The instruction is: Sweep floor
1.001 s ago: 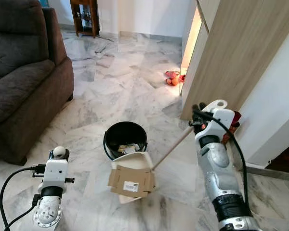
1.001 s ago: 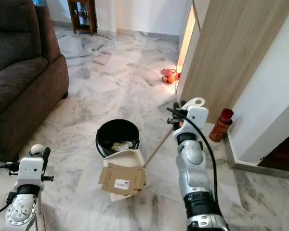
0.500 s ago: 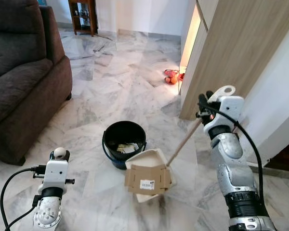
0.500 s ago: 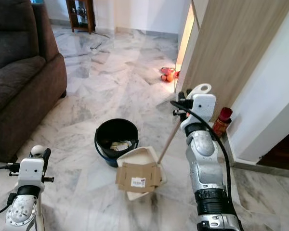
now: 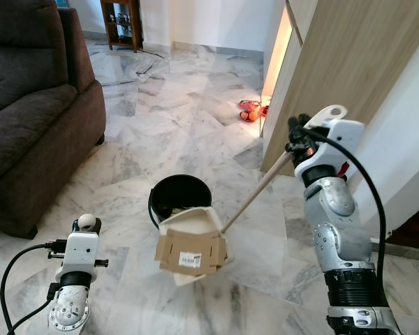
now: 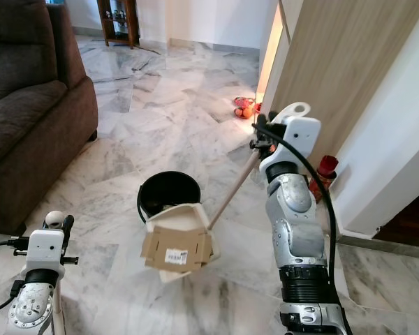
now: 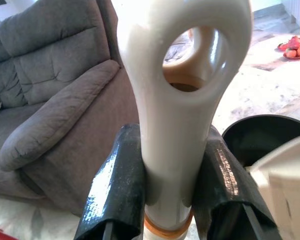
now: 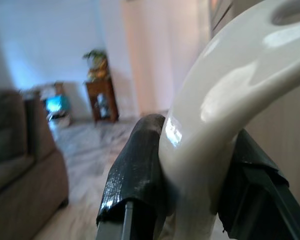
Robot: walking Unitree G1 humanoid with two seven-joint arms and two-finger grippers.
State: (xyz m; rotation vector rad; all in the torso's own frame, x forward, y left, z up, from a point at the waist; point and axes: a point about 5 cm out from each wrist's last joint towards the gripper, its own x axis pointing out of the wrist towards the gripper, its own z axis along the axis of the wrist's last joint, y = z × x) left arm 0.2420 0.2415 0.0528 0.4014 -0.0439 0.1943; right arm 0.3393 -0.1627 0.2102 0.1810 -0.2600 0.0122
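In half a second the right gripper (image 5: 298, 137), clenched on the long handle, had swung the dustpan (image 5: 192, 244) back from the floor to the bin's (image 5: 169, 196) near rim and lifted it, cardboard (image 5: 188, 252) still on its lip. That looked like lining up to tip the load in. The left gripper (image 7: 162, 190) was clenched on a white handle (image 7: 180, 100).

A grey-veined white marble floor (image 5: 174, 132) is seen, with a dark brown sofa (image 5: 35, 105) at far left. A black bin (image 5: 176, 197), a cream dustpan (image 5: 193, 230) with brown cardboard (image 5: 190, 252), a light wooden handle (image 5: 255, 193) and black fingers (image 7: 121, 185) are shown
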